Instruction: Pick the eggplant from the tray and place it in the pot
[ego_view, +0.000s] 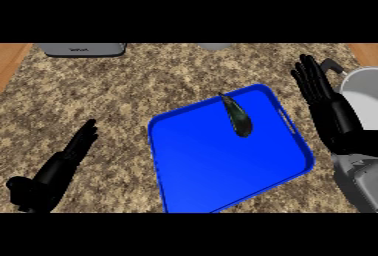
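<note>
The eggplant (238, 117) is seen in the tray's (221, 170) upper part — long axis nearly vertical — left of the nearer, open-fingered right hand (319, 87); the left hand (70, 152) is rested open, lower left.

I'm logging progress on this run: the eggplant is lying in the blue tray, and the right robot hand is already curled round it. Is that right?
Not quite. The eggplant is lying in the blue tray, but the right robot hand is not curled round it: the head view shows that hand open, fingers straight, beside the tray's right edge near the pot, clear of the eggplant.
</note>
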